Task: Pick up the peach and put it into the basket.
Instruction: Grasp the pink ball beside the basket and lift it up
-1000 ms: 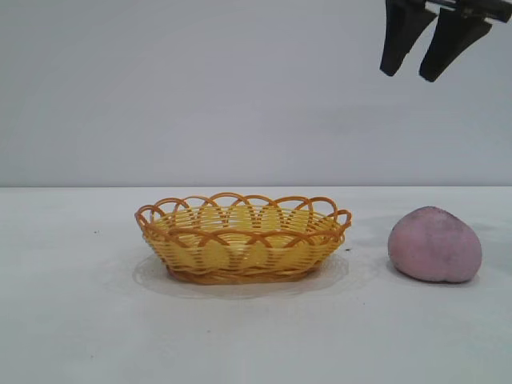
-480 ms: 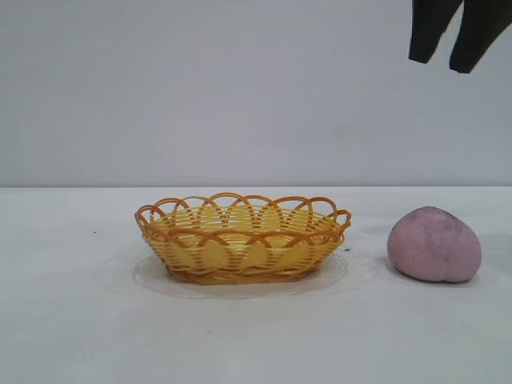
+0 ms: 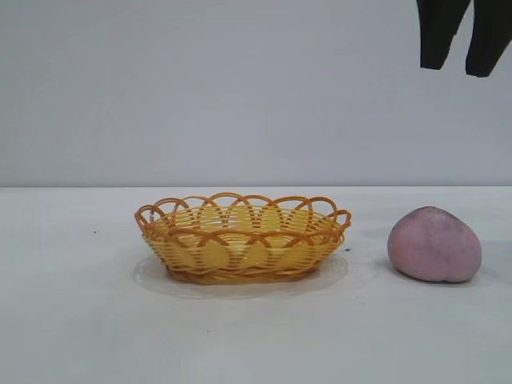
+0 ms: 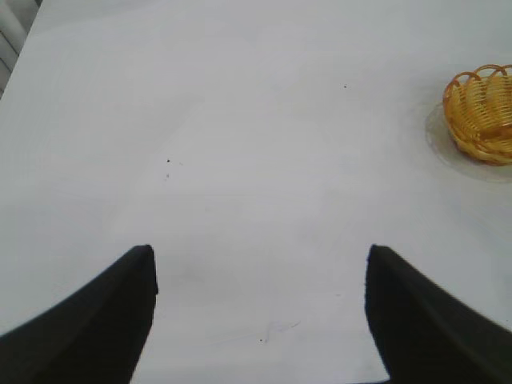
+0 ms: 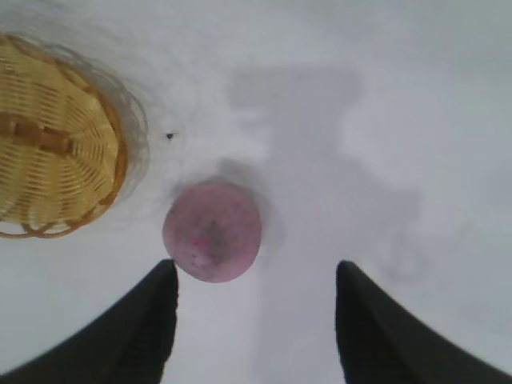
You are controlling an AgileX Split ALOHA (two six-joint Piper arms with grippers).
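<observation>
The pinkish-purple peach (image 3: 434, 245) lies on the white table to the right of the yellow wicker basket (image 3: 242, 238), apart from it. My right gripper (image 3: 458, 70) hangs high above the peach, open and empty. In the right wrist view the peach (image 5: 212, 230) lies just ahead of the open gripper (image 5: 254, 274), near one fingertip (image 5: 164, 280), with the basket (image 5: 56, 144) beside it. My left gripper (image 4: 260, 256) is open and empty over bare table, with the basket (image 4: 482, 112) far off at the frame's edge. The left gripper does not show in the exterior view.
The white table (image 3: 80, 320) runs to a plain grey wall behind. A small dark speck (image 5: 170, 135) lies on the table between basket and peach.
My right gripper has shifted to the right, staying high over the peach. Basket and peach have not moved.
</observation>
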